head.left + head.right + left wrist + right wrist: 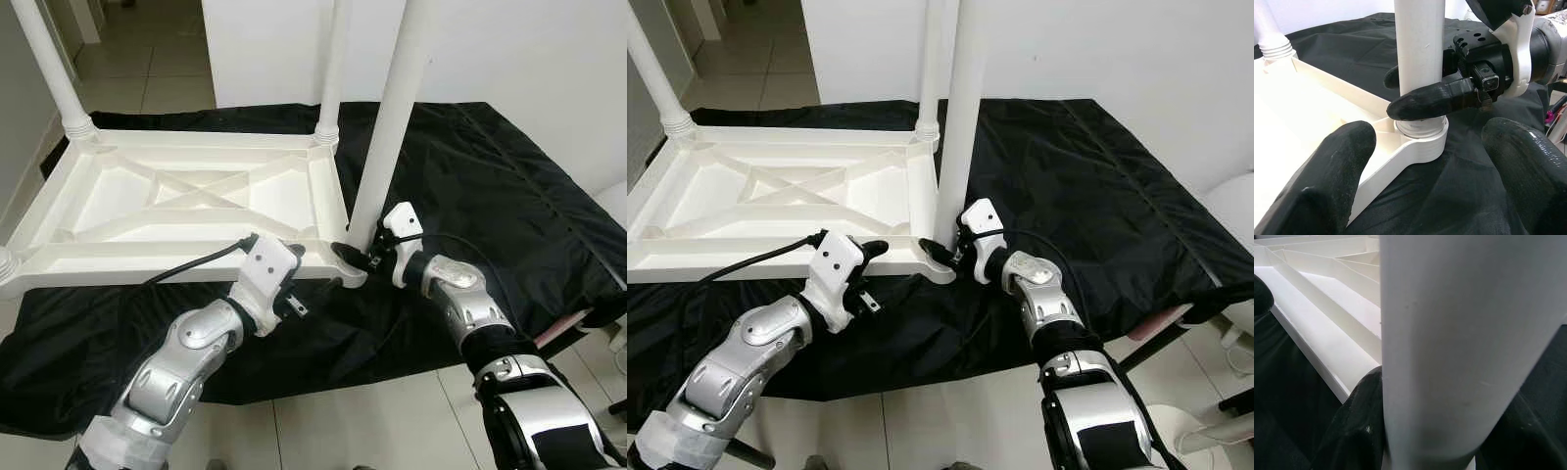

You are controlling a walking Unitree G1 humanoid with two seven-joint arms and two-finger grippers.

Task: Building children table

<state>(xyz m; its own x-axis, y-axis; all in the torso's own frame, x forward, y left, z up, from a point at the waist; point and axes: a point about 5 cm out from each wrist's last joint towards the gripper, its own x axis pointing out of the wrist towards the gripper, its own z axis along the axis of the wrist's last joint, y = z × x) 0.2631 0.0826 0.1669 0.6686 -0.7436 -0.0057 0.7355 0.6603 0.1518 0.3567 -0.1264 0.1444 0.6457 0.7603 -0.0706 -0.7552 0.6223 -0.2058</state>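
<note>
The white plastic table top [186,201] lies upside down on a worktop draped in black cloth [509,186], its ribbed underside facing up. The right end effector [355,257] pinches the base of a white leg [387,127] that stands upright in the near corner socket [1420,147]. The left end effector [1420,161] hovers just beside that corner with its fingers spread, touching nothing. Other legs [333,69] already stand in the far corners. The step in hand looks to be seating this leg. Next, I judge, the leg wants pressing or twisting straight down while the left end effector braces the frame.
</note>
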